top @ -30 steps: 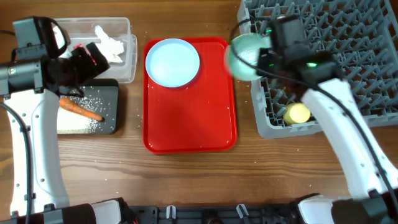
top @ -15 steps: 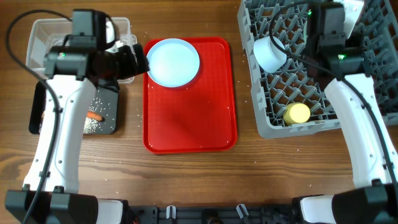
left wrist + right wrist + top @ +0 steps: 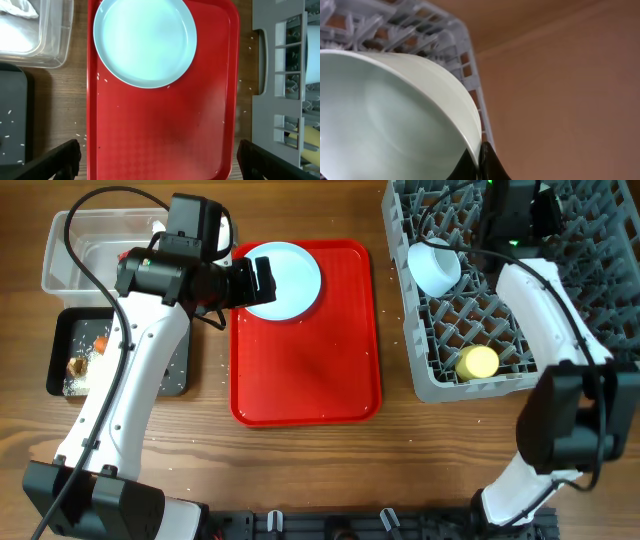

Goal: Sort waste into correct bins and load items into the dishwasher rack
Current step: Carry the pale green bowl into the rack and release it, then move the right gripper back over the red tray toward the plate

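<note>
Sitting in rack: yellow cup, green bowl (right claw clamped on rim) | plate on red tray under wide-open left claw | carrot, rice in black tray | tissue in tub

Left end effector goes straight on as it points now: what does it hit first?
Probably the bare red tray, just short of the pale blue plate; depth is unclear from these views.
</note>
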Robot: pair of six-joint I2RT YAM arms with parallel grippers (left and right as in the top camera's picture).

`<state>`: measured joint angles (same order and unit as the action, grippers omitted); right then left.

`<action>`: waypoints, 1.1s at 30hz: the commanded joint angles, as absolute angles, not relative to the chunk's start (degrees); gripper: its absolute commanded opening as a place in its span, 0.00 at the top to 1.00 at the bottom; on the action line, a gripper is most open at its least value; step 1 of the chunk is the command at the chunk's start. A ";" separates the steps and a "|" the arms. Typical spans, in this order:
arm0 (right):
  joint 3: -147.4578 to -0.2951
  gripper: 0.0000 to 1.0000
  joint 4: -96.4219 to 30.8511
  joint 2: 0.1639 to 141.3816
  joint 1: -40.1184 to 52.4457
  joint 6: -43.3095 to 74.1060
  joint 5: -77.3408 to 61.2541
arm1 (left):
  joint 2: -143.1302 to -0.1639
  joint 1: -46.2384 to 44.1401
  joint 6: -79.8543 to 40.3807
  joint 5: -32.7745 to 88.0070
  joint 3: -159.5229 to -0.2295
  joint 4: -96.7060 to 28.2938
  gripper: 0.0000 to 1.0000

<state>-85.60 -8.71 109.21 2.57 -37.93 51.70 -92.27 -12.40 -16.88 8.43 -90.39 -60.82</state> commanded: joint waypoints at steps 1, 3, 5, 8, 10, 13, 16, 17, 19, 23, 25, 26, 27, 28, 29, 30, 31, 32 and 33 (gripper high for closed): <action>-85.78 0.96 -7.70 113.06 2.66 -41.10 53.19 | -92.64 -12.64 -17.39 8.71 -90.76 -60.64 0.00; -85.78 0.96 -7.79 114.08 2.68 -40.91 53.21 | -92.64 -12.64 -17.39 8.71 -90.76 -60.64 0.00; -85.76 0.96 -8.19 114.89 2.70 -40.64 53.21 | -92.64 -12.64 -17.39 8.71 -90.76 -60.64 0.00; -85.76 0.96 -8.73 115.70 2.74 -38.92 52.99 | -92.64 -12.64 -17.39 8.71 -90.76 -60.64 0.00; -85.76 0.96 -9.50 115.72 3.05 -38.83 52.99 | -92.64 -12.64 -17.39 8.71 -90.76 -60.64 0.00; -85.76 0.96 -10.98 115.72 4.47 -39.00 53.19 | -92.64 -12.64 -17.39 8.71 -90.76 -60.64 0.00; -85.76 0.96 -14.76 115.72 6.31 -38.98 53.19 | -92.64 -12.64 -17.39 8.71 -90.76 -60.64 0.00; -85.76 0.96 -16.97 115.72 7.05 -38.98 53.15 | -92.64 -12.64 -17.39 8.71 -90.76 -60.64 0.00; -85.76 0.96 -20.29 115.72 8.03 -38.96 52.62 | -92.64 -12.64 -17.39 8.71 -90.76 -60.64 0.00; -85.76 0.86 -23.51 115.72 9.37 -38.96 52.31 | -92.64 -12.64 -17.39 8.71 -90.76 -60.64 0.00; -85.76 0.68 -24.51 115.72 10.07 -38.96 52.36 | -92.64 -12.64 -17.39 8.71 -90.76 -60.64 0.00; -85.76 0.57 -25.04 115.72 10.41 -38.79 52.36 | -92.64 -12.64 -17.39 8.71 -90.76 -60.64 0.00; -85.76 0.47 -25.26 115.72 10.81 -38.83 52.40 | -92.64 -12.64 -17.39 8.71 -90.76 -60.64 0.00; -85.76 0.30 -25.39 115.72 11.42 -38.83 52.40 | -92.64 -12.64 -17.39 8.71 -90.76 -60.64 0.00; -85.76 0.20 -25.36 115.72 11.92 -38.83 52.49 | -92.64 -12.64 -17.39 8.71 -90.76 -60.64 0.00; -85.76 0.14 -25.30 115.72 12.38 -38.85 52.58 | -92.64 -12.64 -17.39 8.71 -90.76 -60.64 0.00; -85.78 0.08 -25.15 115.70 12.62 -38.85 52.58 | -92.64 -12.64 -17.39 8.71 -90.76 -60.64 0.00; -85.78 0.03 -25.04 115.70 12.75 -38.83 52.56 | -92.64 -12.64 -17.39 8.71 -90.76 -60.66 0.00; -85.78 0.00 -25.06 115.70 12.82 -38.81 52.60 | -92.64 -12.64 -17.39 8.71 -90.76 -60.64 0.00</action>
